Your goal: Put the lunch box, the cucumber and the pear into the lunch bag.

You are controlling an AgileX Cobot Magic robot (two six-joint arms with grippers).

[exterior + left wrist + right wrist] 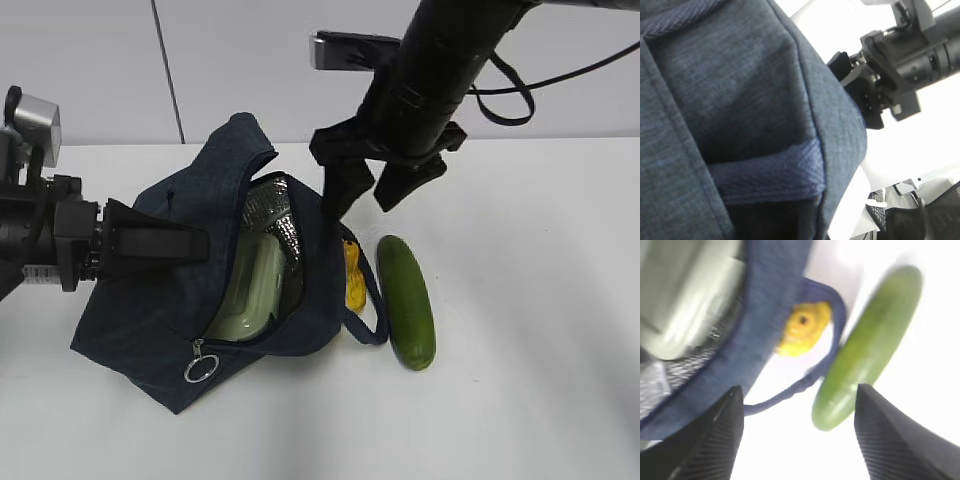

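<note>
From outside, the lunch box (255,285) sits inside the lunch bag (150,320), whose flap the pinched-shut left gripper (200,244) holds. The right gripper (375,195) hangs wide open and empty near the cucumber (407,300).

The left wrist view shows mostly bag fabric (740,100), with the right arm and the table beyond.

The right wrist view alone shows the pear (802,327) clearly, inside the handle loop (835,315); the cucumber (870,345) lies mostly ahead and to the right of the gap between the fingers (890,440), likely the next grasp, calling for a shift over it, then a descent.

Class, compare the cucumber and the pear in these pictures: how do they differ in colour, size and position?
The cucumber is dark green; the pear is yellow. The cucumber is long and in full view; the pear is smaller and half hidden by the lunch bag. The cucumber lies outside the bag's loop handle; the pear sits within it. Both rest on the white table, outside the bag.
</note>
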